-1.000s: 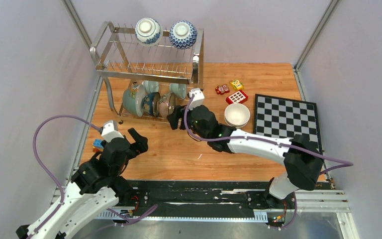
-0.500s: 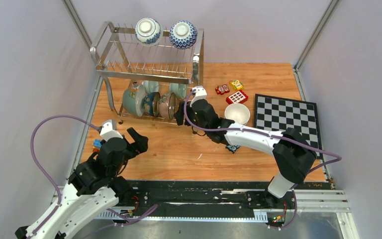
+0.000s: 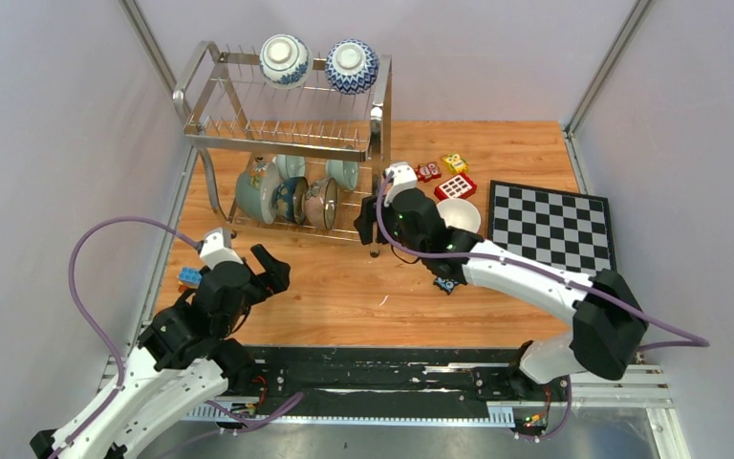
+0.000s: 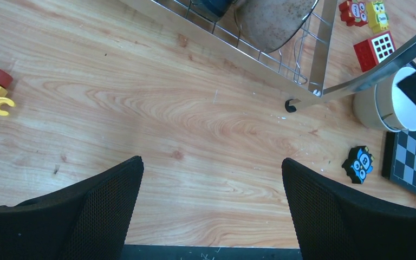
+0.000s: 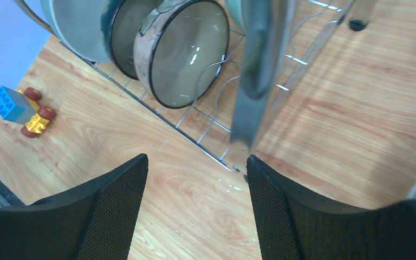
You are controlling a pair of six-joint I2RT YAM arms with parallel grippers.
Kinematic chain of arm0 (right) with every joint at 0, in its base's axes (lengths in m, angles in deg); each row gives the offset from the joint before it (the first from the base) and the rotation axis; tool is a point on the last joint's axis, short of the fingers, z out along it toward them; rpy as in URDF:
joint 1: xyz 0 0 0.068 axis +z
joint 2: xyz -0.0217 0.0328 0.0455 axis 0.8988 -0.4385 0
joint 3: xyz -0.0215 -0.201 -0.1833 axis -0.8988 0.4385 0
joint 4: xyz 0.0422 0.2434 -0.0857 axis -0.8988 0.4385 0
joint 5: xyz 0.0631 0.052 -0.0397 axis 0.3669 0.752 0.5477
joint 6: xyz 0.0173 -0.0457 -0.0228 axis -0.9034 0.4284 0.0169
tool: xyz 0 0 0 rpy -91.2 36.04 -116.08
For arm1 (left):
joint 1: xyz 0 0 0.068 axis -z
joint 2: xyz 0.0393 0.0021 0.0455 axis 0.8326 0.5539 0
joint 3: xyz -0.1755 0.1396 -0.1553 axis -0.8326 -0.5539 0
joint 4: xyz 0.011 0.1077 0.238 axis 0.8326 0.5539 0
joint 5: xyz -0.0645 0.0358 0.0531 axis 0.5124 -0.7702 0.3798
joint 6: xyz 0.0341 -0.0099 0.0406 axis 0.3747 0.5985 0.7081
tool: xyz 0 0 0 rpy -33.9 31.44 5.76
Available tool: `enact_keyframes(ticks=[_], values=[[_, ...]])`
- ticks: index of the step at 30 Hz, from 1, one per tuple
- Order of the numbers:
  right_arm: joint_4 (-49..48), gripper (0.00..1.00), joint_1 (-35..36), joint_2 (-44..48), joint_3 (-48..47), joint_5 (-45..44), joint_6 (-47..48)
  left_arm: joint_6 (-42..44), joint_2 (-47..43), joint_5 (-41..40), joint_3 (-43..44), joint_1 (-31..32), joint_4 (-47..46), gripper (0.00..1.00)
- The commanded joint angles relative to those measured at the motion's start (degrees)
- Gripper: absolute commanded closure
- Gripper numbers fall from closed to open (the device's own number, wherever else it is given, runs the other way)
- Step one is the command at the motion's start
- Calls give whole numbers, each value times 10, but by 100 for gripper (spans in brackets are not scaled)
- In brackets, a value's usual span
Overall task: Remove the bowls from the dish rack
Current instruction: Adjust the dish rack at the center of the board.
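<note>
- On the far-left part of the wooden table (image 3: 344,296) stands the dish rack (image 3: 277,145), two tiers of steel wire, close to the left wall.
- Bowls: two blue-and-white bowls (image 3: 284,59) sit upside down on the top tier. Five can be made out on edge in the lower tier, with a large celadon bowl (image 3: 251,191) at the left. Two nested white bowls stand on the table to the right of the rack, partly hidden by the right arm.
- Other things: one chessboard (image 3: 551,225) and three toy blocks (image 3: 456,186) beyond the white bowls. There is also a blue block (image 3: 188,277) by the left edge and a small dark-blue toy (image 3: 447,285) under the right arm.
- Room: pale grey walls on three sides; a black strip along the near edge carries the arm bases.
- Right gripper (image 5: 195,168): jaws well apart, holding nothing, hanging just in front of the rack's front-right post (image 5: 257,70).
- Left gripper (image 4: 212,173): jaws spread fully, empty, over bare wood near the front-left.
- Open room: bare wood lies between the rack and the arm bases; the chessboard lies along the right edge.
</note>
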Motion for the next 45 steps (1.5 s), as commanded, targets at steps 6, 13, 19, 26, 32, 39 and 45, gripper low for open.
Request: enact_keyframes(ticks=[6,13,19,26,32,39,45], values=[[65,28,-10,-2,15,-49,45,5,24,23,-17,-3,-39,0],[79,31,-19,-71,-38,-88,30,-3,30,46,-13,-3,-36,0],[92,43,-44,-114,-63,-95,14,-3,21,51,-12,-3,-26,0],[128,59,-78,-144,-99,-106,29,4,12,40,-10,-3,-25,0],[146,61,-119,-162,-121,-101,41,7,15,38,-11,-3,-27,0],[159,61,-160,-196,-158,-93,53,14,12,34,-11,-3,-22,0],[162,60,-178,-218,-186,-82,53,20,7,30,-12,-3,-18,0]])
